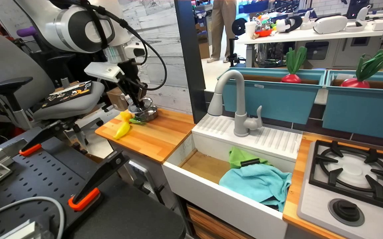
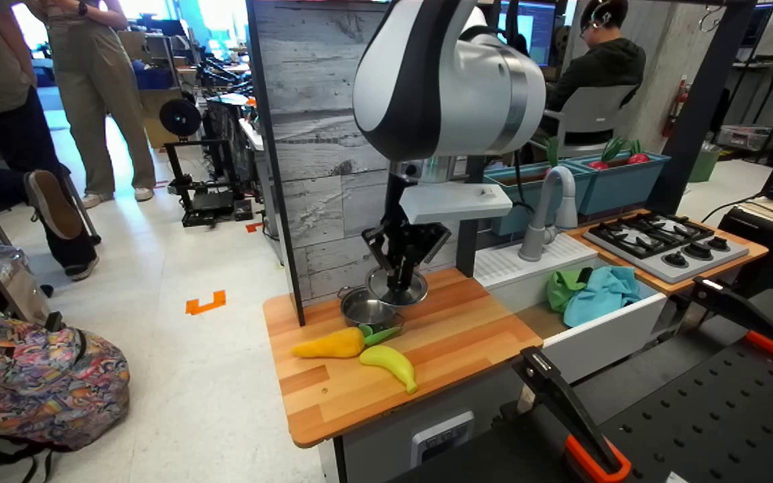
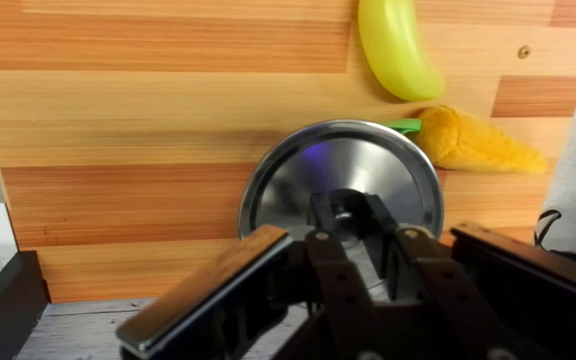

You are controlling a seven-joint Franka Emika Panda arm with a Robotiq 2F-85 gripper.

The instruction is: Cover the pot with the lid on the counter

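Note:
The silver lid [image 3: 347, 160] is in the wrist view, with its dark centre knob between my fingertips. My gripper [image 3: 345, 207] is shut on the knob and also shows in both exterior views [image 1: 140, 105] [image 2: 399, 278]. In an exterior view the lid [image 2: 378, 287] hangs tilted above the counter, overlapping the right side of the pot. The grey metal pot [image 2: 359, 308] stands open on the wooden counter [image 2: 453, 335]. It also shows under the lid in an exterior view [image 1: 149, 115]. In the wrist view the pot is hidden under the lid. Whether lid and pot touch, I cannot tell.
A yellow-orange plush carrot [image 2: 332, 343] with green leaves lies against the pot's front. A yellow banana [image 2: 389, 365] lies nearer the counter edge. A wood-patterned wall panel [image 2: 312, 201] stands behind. A sink [image 1: 224, 202] with a grey faucet [image 1: 239, 99] adjoins the counter.

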